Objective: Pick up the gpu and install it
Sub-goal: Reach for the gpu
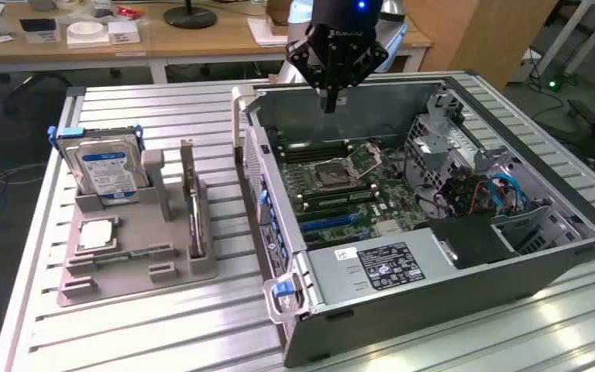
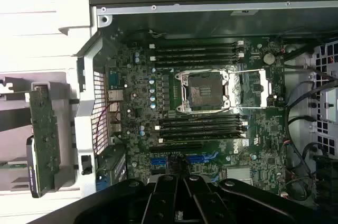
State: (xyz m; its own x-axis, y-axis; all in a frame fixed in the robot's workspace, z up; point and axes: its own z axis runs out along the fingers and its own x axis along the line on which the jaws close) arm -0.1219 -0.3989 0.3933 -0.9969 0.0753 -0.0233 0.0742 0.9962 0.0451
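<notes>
Exterior view first: I hang as the gripper above the far end of an open computer case. My fingers are pressed together into one dark point, with nothing between them.

The case lies on its side on a table of ribbed, pale aluminium slats that catch the light. Behind it stand wooden desks with papers and a round black lamp base, and the floor is dark.

The gpu stands well away from me, towards the exterior view's left. It is a thin flat card on its long edge, in a slot of a matte grey moulded holder just beside the case. The same holder props up a silver hard drive with a blue label, and a small square silver CPU chip lies flat in front of it.

In the case, a grey metal power supply carries a black and white sticker whose writing is too small to read. Blue cables curl by the drive cage.

In the wrist view, the dark green motherboard is dense with small parts. It shows a square CPU socket in a bright metal frame, long black memory slots and blue connectors.
</notes>
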